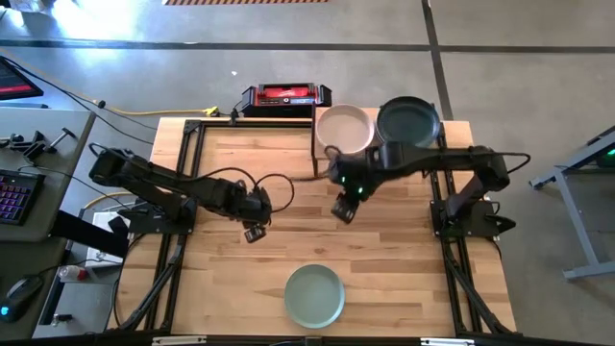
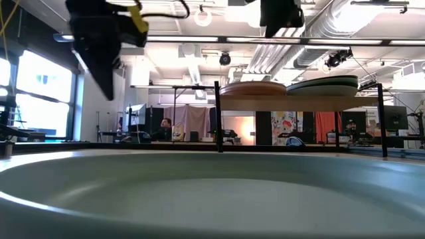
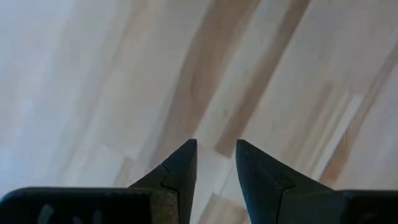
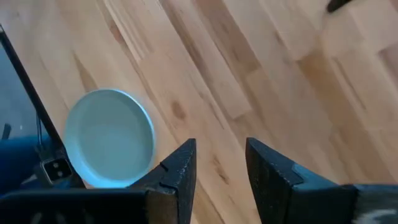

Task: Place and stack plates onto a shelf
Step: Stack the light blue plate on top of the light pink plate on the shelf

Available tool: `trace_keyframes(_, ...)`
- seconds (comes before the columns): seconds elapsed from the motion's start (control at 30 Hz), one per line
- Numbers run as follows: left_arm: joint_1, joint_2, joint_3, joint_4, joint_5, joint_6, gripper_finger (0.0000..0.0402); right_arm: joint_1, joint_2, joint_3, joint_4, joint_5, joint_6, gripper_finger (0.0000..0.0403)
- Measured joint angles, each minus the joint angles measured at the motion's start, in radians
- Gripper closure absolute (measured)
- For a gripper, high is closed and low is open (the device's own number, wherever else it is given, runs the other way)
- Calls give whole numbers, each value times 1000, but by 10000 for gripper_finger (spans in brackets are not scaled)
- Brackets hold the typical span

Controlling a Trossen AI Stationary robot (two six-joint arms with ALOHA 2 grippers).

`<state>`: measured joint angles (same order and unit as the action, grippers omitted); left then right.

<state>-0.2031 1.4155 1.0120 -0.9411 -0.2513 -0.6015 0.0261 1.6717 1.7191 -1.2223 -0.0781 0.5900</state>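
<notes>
A sage plate [image 1: 314, 294] lies flat on the tabletop near its near edge; it fills the low view's foreground [image 2: 212, 192] and shows in the right wrist view [image 4: 110, 138]. On the shelf [image 1: 394, 135] at the far right stand two piles of plates, a cream one on top [image 1: 343, 128] and a dark green one on top [image 1: 408, 122], also seen in the low view [image 2: 285, 87]. My left gripper [image 1: 254, 232] hovers open over bare wood left of centre [image 3: 216, 155]. My right gripper [image 1: 342, 210] hovers open near the table's middle [image 4: 221, 158], in front of the shelf.
A red and black box [image 1: 285, 95] sits beyond the table's far edge. Black frame rails [image 1: 184, 163] run along the table's left and right sides. Bare wood lies between the grippers and the sage plate. A person sits far off in the room [image 2: 165, 124].
</notes>
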Motion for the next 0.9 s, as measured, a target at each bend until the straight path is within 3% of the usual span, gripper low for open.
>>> trace_keyframes(0.27,-60,0,-23,-3,89,-50,300,169,84,0,93,79,196,286)
trace_keyframes(0.7,-148,0,-23,0,93,-128,300,364,273,0,190,97,233,286)
trace_keyframes(0.9,-160,0,-23,1,93,-150,300,403,342,0,196,164,248,286)
